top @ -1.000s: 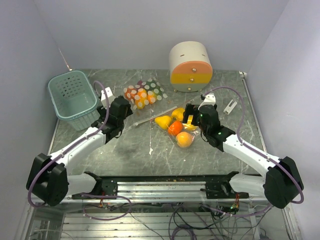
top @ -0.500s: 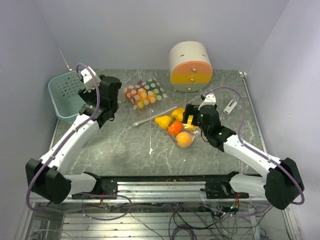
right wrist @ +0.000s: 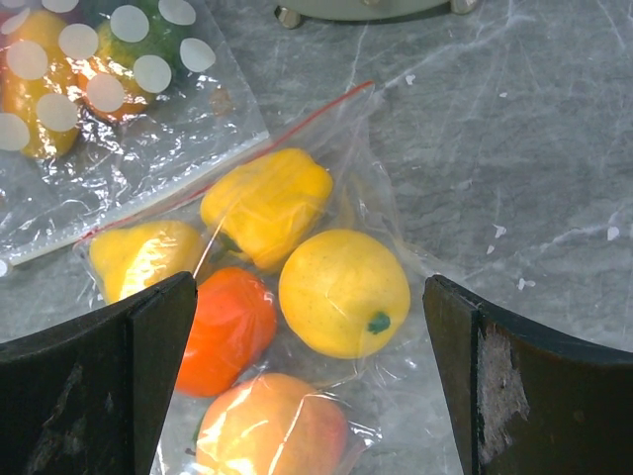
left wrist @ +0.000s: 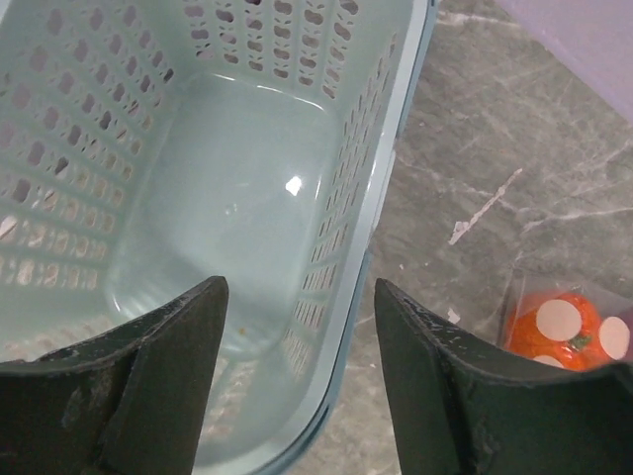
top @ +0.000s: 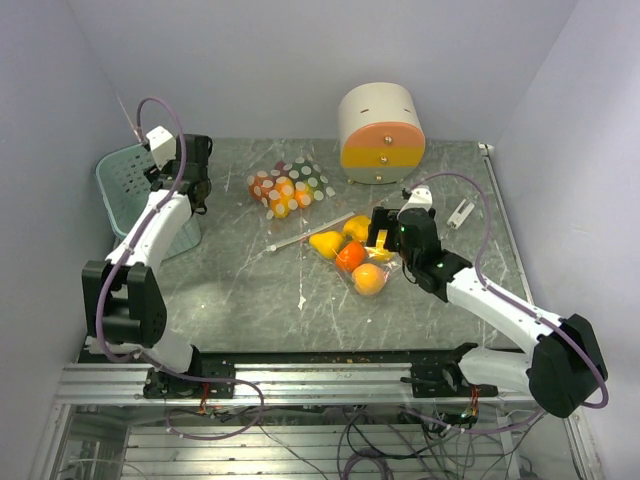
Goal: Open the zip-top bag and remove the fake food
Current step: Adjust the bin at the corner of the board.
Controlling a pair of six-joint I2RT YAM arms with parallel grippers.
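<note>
A clear zip-top bag (top: 350, 255) lies at the table's middle, its red zip line (right wrist: 297, 127) shut as far as I can see. Inside is fake food: a lemon (right wrist: 343, 292), a yellow pepper (right wrist: 267, 203), an orange-red fruit (right wrist: 229, 327), a peach-coloured fruit (right wrist: 269, 430) and another yellow piece (right wrist: 143, 257). My right gripper (top: 380, 238) hovers open just above the bag, jaws wide either side of the lemon (right wrist: 309, 297). My left gripper (top: 192, 188) is open and empty over the right rim of a teal basket (left wrist: 300, 287).
The teal basket (top: 135, 185) stands at the back left, nothing showing in it (left wrist: 237, 198). A second bag with white dots (top: 288, 187), holding more fruit, lies behind the clear one. A cream-and-orange round container (top: 380, 132) stands at the back. A small white part (top: 460, 213) lies at the right.
My left arm has swung back and to the left, from beside the bags to over the basket's rim. The right arm and the bag have not moved.
</note>
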